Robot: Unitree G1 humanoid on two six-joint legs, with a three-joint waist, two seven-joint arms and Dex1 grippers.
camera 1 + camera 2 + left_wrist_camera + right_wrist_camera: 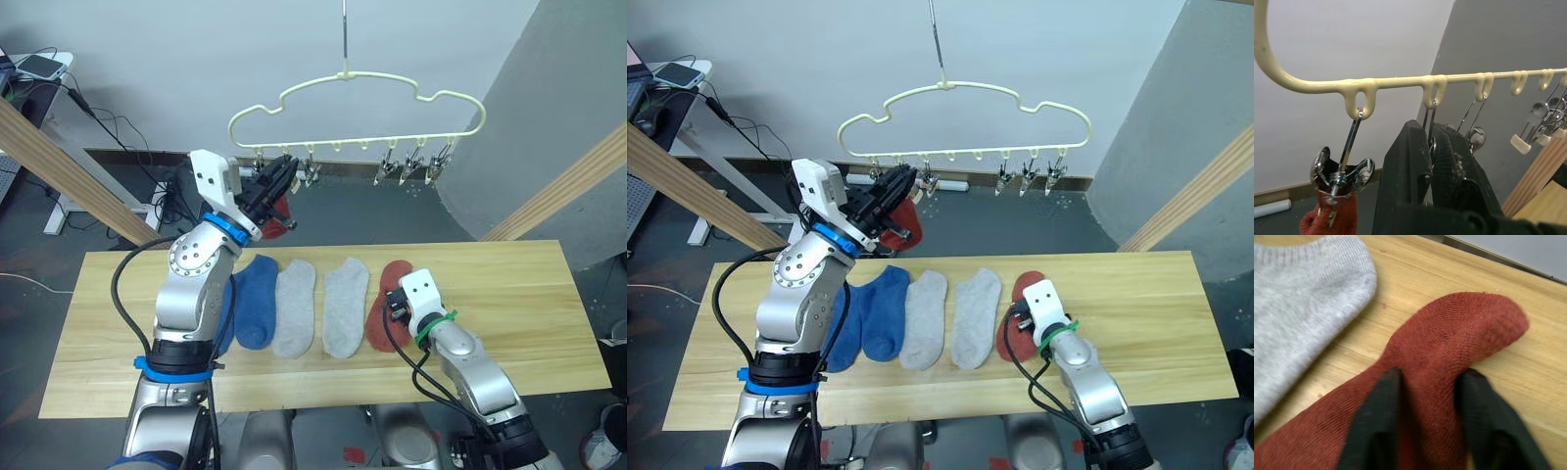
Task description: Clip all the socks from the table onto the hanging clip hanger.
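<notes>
step: 1 rust sock point(1327, 218) hangs clipped at hanger point(358, 83) left end, upper centre; right gripper point(1425, 396) fingers pinch second rust sock point(387, 304), centre table point(509, 313) | left gripper point(1430, 161) pressed closed on second clip point(1431, 142) | next: lift sock to that clip | 2 blue, 2 grey lie flat, centre-left

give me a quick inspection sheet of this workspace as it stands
surface: wooden table, bare right end
job's things: clip hanger overhead; one rust-red sock hangs from its end clip; two blue socks, two grey socks and a second rust-red sock lie on the table
clutter: nothing seen
grippers: left claw shut on a metal clip; right claw pinching the table's rust-red sock
cables: black cables on the floor behind
surroundings: white wall, slanted wooden beams
</notes>
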